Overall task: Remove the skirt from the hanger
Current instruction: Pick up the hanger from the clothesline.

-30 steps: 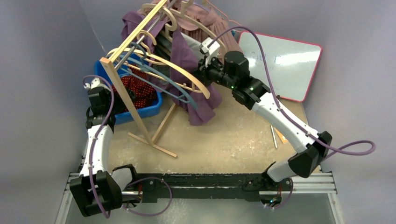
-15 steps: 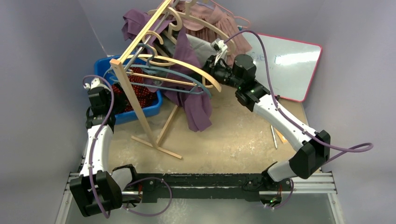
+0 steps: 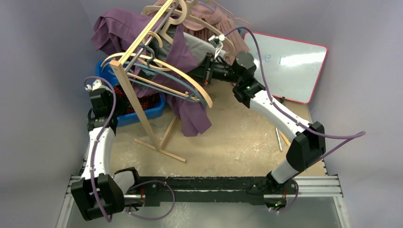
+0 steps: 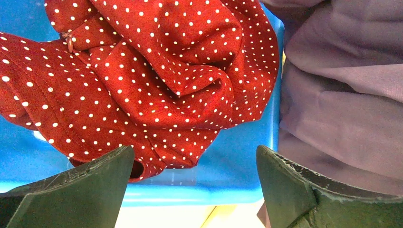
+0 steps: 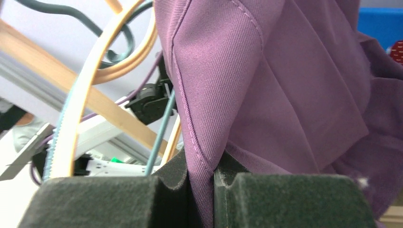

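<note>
Pinching seamed fold of skirt [image 5: 285, 95]: right gripper [image 5: 211, 176] jaws narrow, cloth between them. Skirt hangs right of wooden rack [image 3: 135, 95], long axis dropping toward table. Right arm nearest. Left gripper [image 4: 194, 159] left of rack over blue bin [image 4: 228, 166], jaws wide, holding nothing.

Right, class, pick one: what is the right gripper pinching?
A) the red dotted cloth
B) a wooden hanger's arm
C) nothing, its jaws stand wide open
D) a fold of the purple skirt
D: the right wrist view shows the right gripper shut on a stitched fold of the purple skirt, with the cloth squeezed into the narrow gap.
</note>
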Controlling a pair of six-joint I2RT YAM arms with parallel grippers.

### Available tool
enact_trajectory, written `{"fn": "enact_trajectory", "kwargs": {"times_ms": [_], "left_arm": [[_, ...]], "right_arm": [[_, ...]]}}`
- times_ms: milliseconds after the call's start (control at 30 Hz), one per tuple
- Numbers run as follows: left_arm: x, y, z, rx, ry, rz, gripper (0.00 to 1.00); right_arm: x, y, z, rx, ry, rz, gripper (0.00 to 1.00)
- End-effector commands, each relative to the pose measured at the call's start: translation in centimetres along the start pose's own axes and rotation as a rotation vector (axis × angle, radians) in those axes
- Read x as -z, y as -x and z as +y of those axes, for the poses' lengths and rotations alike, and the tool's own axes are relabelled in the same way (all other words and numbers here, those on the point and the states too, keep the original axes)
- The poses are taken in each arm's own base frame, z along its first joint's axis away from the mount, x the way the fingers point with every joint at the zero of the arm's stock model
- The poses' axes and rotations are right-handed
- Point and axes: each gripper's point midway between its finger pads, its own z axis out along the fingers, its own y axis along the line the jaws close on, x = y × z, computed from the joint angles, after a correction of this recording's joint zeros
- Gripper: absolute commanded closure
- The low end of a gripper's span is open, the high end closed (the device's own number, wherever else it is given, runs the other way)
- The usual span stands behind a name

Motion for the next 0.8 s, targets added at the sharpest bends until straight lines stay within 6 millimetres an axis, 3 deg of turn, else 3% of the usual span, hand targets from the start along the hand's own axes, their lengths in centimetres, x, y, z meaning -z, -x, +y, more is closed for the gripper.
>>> {"fn": "enact_trajectory", "kwargs": {"times_ms": [0,133,300,400,500,767], "left_arm": [[0.1,0.9,-0.8,-0.033,-0.032,-0.038,0.0],[0.2,1.0,-0.8,-0.032,-0.031,-0.04,0.0],[0.2,1.0,-0.8,-0.033,-0.032,-0.043,0.0],[0.4,1.1,-0.8,-0.034,-0.03,-0.049,0.0],[0.3,1.1,-0.8,-0.035,-0.028,-0.049,0.0],[-0.3,0.6,-0.5,-0.027,-0.023,-0.021,0.0]], "right_arm": [[2.4,7.0,10.1,0.249,0.295,-0.218,1.0],[3.7,7.6,11.7,0.251,0.354,-0.278,1.0],[4.9,8.7,11.6,0.211,0.318,-0.342,1.0],[5.7,8.7,10.1,0.175,0.26,-0.362,1.0],[6.0,7.8,7.4,0.179,0.137,-0.335,1.0],[8.0,1.9,-0.5,0.31,-0.165,-0.119,1.0]]}}
